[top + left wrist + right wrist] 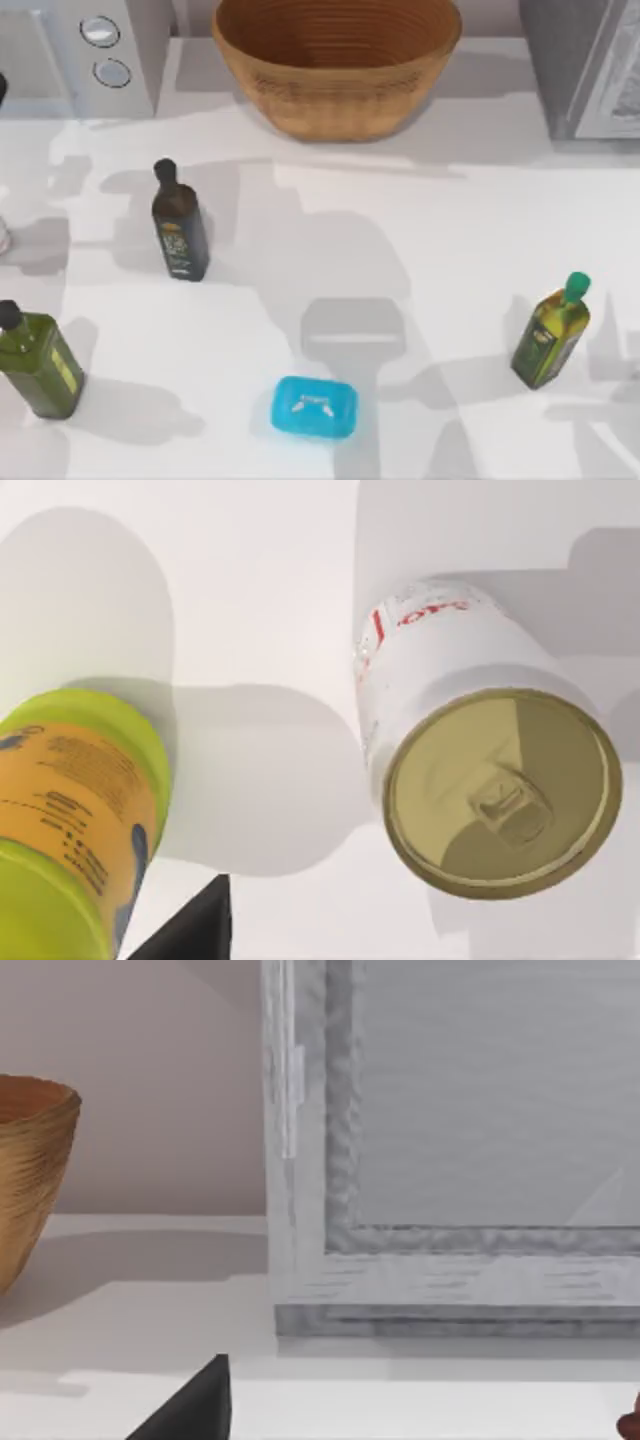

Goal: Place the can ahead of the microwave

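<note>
White table, can partly cropped

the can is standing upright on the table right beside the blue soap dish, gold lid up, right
Not quite. The can does stand upright with its gold lid up, but in the left wrist view its neighbour is a yellow-green bottle with an orange label, not the blue soap dish, which the top view shows alone near the front edge.

You see wicker basket at back, three oil bottles, blue soap box near front, darker appliance back right.
</note>
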Available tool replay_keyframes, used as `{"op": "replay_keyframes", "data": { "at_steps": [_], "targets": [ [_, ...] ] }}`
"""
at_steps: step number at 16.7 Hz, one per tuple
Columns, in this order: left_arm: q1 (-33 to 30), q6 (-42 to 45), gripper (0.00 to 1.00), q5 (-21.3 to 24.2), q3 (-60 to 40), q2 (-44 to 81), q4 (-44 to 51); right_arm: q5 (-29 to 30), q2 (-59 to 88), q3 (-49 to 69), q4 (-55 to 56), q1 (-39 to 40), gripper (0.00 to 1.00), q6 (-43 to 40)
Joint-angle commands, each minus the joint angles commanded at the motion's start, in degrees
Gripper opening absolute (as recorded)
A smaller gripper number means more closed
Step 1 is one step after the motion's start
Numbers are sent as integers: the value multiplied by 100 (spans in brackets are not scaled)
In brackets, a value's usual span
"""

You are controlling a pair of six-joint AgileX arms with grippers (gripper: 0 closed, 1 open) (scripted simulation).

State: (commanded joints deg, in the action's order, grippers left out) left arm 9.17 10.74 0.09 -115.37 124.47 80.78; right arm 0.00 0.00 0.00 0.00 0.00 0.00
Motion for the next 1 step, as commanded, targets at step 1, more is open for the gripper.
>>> {"op": "replay_keyframes", "data": {
  "at_steps": [1],
  "targets": [
    [0, 0, 100, 0, 0, 0, 0, 0, 0, 0, 0, 0, 100, 0]
  ]
}}
